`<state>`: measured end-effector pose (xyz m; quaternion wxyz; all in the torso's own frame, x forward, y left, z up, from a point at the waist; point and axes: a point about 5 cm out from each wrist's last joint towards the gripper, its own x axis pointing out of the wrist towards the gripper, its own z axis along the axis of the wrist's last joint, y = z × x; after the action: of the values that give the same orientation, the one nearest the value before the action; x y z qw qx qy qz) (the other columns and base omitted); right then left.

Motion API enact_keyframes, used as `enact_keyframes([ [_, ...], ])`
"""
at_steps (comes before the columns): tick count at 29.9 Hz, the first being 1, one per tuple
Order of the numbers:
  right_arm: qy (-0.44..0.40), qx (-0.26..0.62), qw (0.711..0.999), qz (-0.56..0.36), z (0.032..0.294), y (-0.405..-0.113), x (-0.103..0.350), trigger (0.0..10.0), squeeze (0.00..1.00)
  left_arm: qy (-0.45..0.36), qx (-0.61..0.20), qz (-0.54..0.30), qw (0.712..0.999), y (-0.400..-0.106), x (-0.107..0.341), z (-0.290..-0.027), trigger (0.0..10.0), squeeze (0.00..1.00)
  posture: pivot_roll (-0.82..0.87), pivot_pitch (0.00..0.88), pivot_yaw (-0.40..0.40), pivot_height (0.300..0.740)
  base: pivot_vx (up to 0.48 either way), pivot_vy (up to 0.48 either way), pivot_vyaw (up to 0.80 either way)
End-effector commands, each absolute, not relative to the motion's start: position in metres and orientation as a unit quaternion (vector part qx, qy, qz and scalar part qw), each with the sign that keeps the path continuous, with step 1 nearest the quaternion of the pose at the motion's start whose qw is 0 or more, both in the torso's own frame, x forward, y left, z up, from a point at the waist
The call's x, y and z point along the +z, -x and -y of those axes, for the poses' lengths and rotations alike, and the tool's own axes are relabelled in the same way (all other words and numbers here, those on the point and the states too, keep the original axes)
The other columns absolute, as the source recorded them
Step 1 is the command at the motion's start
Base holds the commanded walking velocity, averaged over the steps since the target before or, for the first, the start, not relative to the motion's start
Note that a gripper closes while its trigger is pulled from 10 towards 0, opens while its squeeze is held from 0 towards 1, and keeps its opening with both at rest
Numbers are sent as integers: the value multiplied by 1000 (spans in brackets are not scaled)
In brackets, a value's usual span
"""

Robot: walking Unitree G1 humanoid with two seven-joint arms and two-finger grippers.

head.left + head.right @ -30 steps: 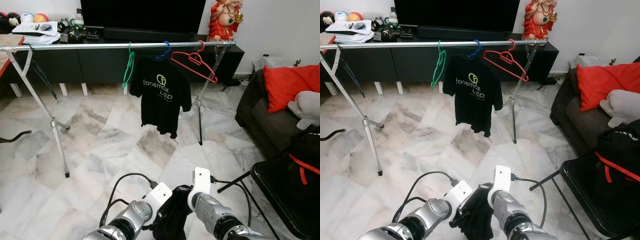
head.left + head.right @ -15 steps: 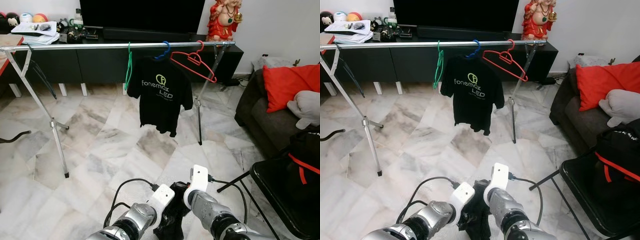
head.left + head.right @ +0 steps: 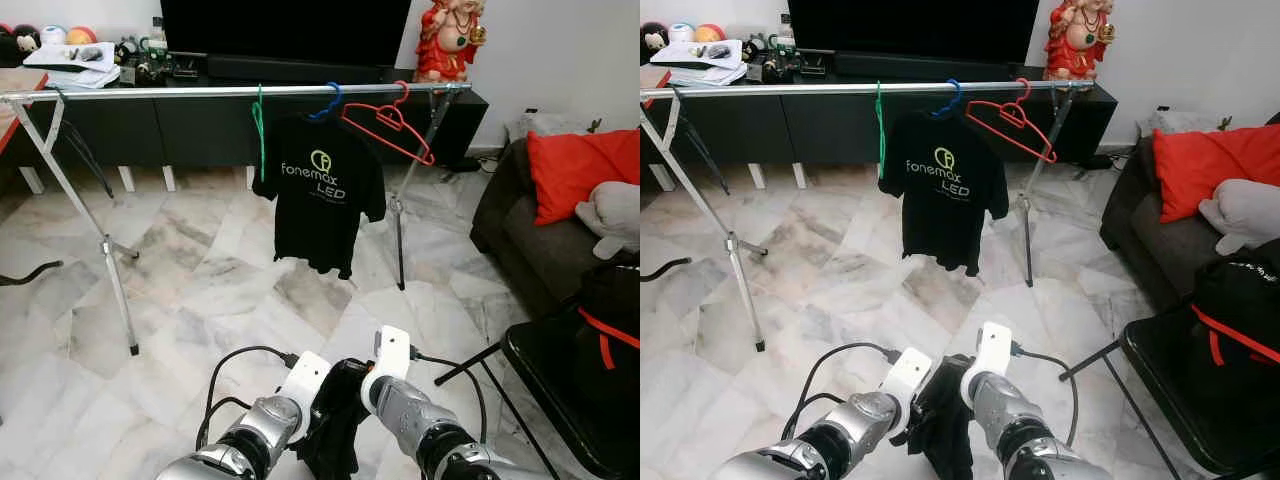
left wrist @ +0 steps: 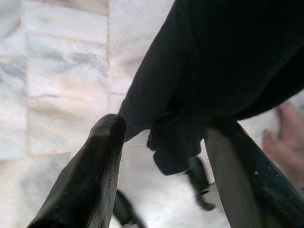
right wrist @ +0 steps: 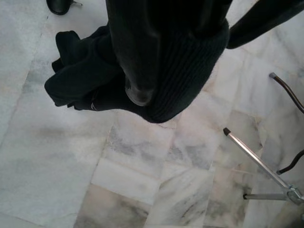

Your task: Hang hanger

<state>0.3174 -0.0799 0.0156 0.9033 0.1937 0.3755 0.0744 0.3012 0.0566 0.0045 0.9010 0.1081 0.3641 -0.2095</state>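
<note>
A metal clothes rail crosses the room ahead. On it hang an empty green hanger, a blue hanger carrying a black printed T-shirt, and an empty red hanger. Low in front of me both arms meet at a bunched black garment held off the floor. My right gripper is shut on its ribbed edge, with cloth wrapped round one finger. My left gripper is open, and the cloth hangs between its two fingers.
A dark sofa with a red cushion stands at the right. A black chair with a black bag is near my right arm. Cables run along my arms above the marble floor. A black TV cabinet runs behind the rail.
Both wrists have shifted a little to the left with the black garment. On the rail the green hanger has swung edge-on and the hanging T-shirt has swayed.
</note>
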Motion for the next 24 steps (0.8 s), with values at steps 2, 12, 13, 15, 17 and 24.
enact_keyframes([
  [2,-211,70,907,-358,81,-324,23,10000,0,-66,-204,-366,906,-303,9,-49,10000,0,64,66,-156,740,0,0,0],
  [12,-230,60,905,-353,82,-327,26,10000,0,40,-170,-399,900,-301,8,-46,10000,0,76,61,-162,740,0,0,0],
  [13,-230,60,905,-353,82,-327,26,10000,0,40,-170,-399,900,-301,8,-46,10000,0,76,61,-162,740,0,0,0],
  [15,-230,60,905,-353,82,-327,26,10000,0,39,-171,-399,900,-301,8,-45,10000,0,76,61,-163,740,0,0,0],
  [17,-228,58,905,-355,83,-326,25,10000,0,39,-180,-397,899,-301,9,-45,10000,0,78,54,-158,740,0,0,0],
  [24,-226,56,905,-356,84,-325,23,10000,0,38,-197,-392,898,-301,10,-43,10000,0,86,43,-152,740,0,0,0],
])
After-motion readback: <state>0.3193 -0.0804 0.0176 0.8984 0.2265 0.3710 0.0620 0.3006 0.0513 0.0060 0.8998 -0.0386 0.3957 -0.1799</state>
